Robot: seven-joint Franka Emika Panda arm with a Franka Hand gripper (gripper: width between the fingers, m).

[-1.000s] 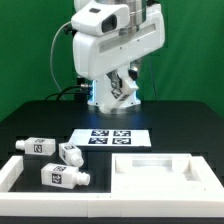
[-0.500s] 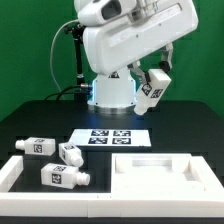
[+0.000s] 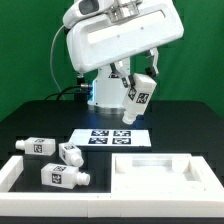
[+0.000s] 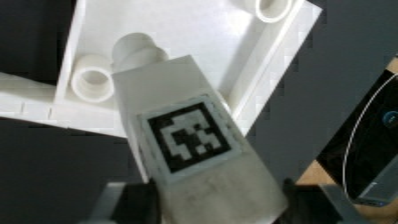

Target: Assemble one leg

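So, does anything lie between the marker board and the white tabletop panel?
No: the exterior view shows only a bare strip of black table between the marker board and the tabletop panel. The held leg hangs in the air, not between them.

The held leg (image 3: pixel 138 97) looks like smooth, matt white plastic, its tag (image 4: pixel 191 138) a flat black-and-white print. The arm's shell (image 3: pixel 110 45) is glossy white plastic catching the light, while the table (image 3: pixel 30 125) shows dull matt black. Behind, the backdrop (image 3: pixel 25 60) reads as soft green cloth, and the marker board (image 3: pixel 112 136) looks flat and papery.
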